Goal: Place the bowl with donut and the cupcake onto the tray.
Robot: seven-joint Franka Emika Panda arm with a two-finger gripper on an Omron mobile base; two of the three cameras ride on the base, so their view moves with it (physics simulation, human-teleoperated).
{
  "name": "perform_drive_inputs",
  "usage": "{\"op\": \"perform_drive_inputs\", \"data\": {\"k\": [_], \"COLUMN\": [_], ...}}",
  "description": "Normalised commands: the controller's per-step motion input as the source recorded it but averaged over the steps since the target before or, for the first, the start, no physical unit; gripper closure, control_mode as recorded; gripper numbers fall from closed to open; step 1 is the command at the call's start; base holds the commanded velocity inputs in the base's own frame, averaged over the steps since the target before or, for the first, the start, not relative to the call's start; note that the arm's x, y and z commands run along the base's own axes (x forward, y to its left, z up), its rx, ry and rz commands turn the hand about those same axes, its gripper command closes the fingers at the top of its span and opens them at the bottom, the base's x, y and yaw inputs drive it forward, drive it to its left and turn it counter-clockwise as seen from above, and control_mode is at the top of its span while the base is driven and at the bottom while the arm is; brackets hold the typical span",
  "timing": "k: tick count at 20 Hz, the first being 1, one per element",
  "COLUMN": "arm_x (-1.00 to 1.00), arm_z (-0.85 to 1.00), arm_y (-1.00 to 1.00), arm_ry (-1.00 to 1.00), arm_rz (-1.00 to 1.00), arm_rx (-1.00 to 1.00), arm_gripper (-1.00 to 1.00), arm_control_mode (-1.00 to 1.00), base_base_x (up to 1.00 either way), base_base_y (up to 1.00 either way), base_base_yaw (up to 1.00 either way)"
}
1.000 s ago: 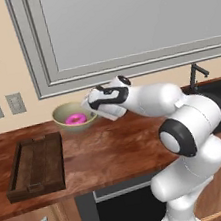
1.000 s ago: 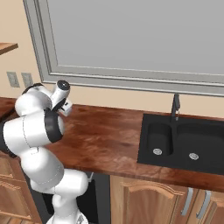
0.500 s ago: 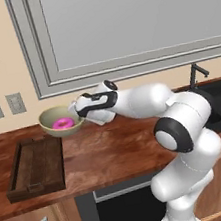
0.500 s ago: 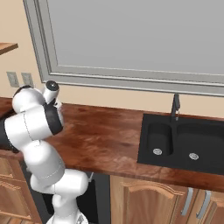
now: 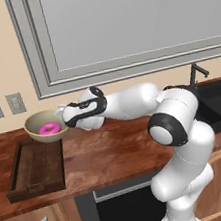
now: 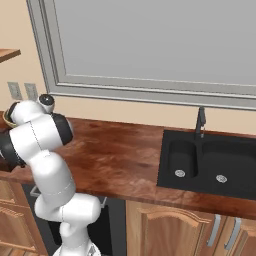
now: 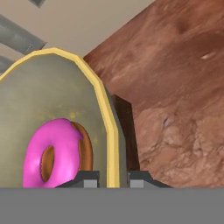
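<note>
Left base view: arm reaches from lower right across to the left-centre of the frame. The gripper (image 5: 62, 115) is clamped on the right-hand rim of the bowl (image 5: 36, 125), jaws closed tight on the edge. Bowl sits at centre left, above the far end of the tray (image 5: 35, 167); cannot tell whether it hangs over the tray's far edge or touches it. The donut (image 5: 49, 128), pink, lies inside the bowl toward its front. Tray is at lower left on the brown wood counter (image 5: 114, 152), long axis running away from the camera, slatted bottom showing. Two wall sockets (image 5: 3, 105) at upper left above the bowl, big grey window frame (image 5: 125, 62) across the top, dark faucet (image 5: 196, 72) at right.

Hand view: bowl (image 7: 52, 109) at left, its yellow rim running down between the two finger tips at bottom centre; gripper (image 7: 111, 178) pinches that rim. Donut (image 7: 52, 153) at lower left against the bowl wall, brown underside visible. Counter (image 7: 183, 100) at right, a dark corner of the tray (image 7: 127, 127) just behind the rim.

Right base view: arm bulk at left, black sink (image 6: 210, 162) at right in the counter (image 6: 120, 155), a sliver of the bowl (image 6: 6, 120) at far left edge.
</note>
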Motion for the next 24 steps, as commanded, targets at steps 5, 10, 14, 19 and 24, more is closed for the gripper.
{"op": "perform_drive_inputs", "data": {"k": [5, 10, 14, 19, 24], "arm_x": [0.0, 0.0, -0.01, 0.0, 0.0], "arm_z": [0.0, 0.0, 0.0, 0.0, -0.07], "arm_y": [0.29, 0.2, 0.04, 0.0, -0.04], "arm_ry": [0.0, 0.0, 0.0, 0.0, 0.0], "arm_rz": [0.0, 0.0, 0.0, 0.0, 0.0], "arm_rx": [0.01, 0.01, 0.0, 0.01, 0.0], "arm_gripper": [1.0, 1.0, 1.0, 1.0, 1.0], "arm_control_mode": [-1.0, -1.0, -1.0, -1.0, -1.0], "base_base_x": [0.0, 0.0, 0.0, 0.0, 0.0], "base_base_y": [0.0, 0.0, 0.0, 0.0, 0.0], "base_base_yaw": [0.0, 0.0, 0.0, 0.0, 0.0]}}
